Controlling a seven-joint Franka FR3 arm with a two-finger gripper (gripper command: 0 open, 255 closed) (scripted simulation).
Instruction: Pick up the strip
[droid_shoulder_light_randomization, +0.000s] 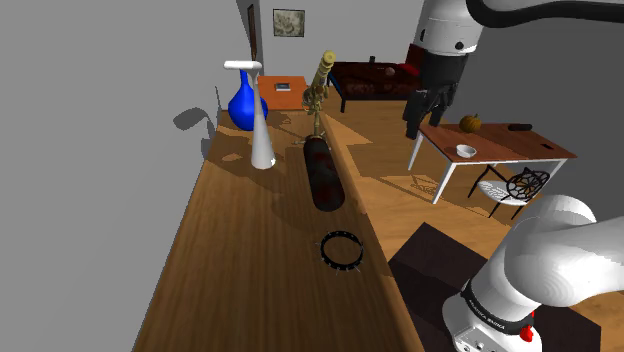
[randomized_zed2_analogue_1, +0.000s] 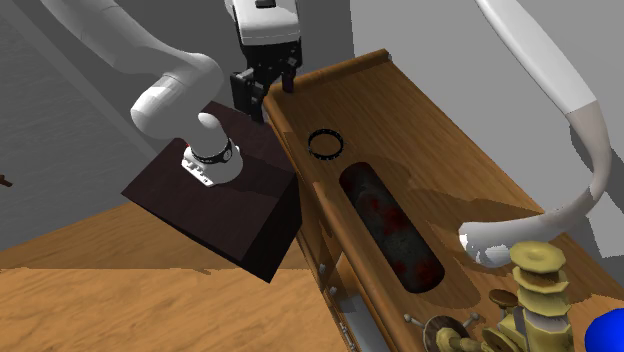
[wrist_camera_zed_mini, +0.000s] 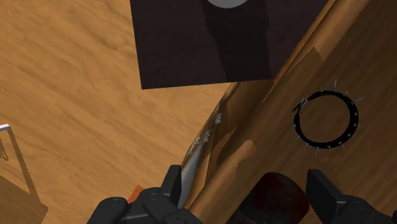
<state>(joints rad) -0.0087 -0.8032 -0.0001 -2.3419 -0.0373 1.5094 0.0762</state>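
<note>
The strip is a thin black band closed into a ring with small spikes (droid_shoulder_light_randomization: 340, 248) (randomized_zed2_analogue_1: 325, 143) (wrist_camera_zed_mini: 326, 119), lying flat on the long wooden counter (droid_shoulder_light_randomization: 250, 290). My black gripper (droid_shoulder_light_randomization: 425, 122) (randomized_zed2_analogue_1: 267, 95) (wrist_camera_zed_mini: 249, 191) hangs high above the counter's edge, out over the floor side, near the ring but not over it. Its fingers (wrist_camera_zed_mini: 173, 184) stand wide apart with nothing between them. In the wrist view the ring lies ahead of the gripper and off to one side, near one finger's line.
A dark mottled cylinder (droid_shoulder_light_randomization: 323, 172) (randomized_zed2_analogue_1: 392, 228) lies along the counter just beyond the ring. Farther on stand a tall white lamp (droid_shoulder_light_randomization: 261, 120), a blue vase (droid_shoulder_light_randomization: 243, 104) and a brass figure (droid_shoulder_light_randomization: 318, 92). The dark stand box (randomized_zed2_analogue_1: 215, 205) sits beside the counter; a small table (droid_shoulder_light_randomization: 495, 145) stands across the floor.
</note>
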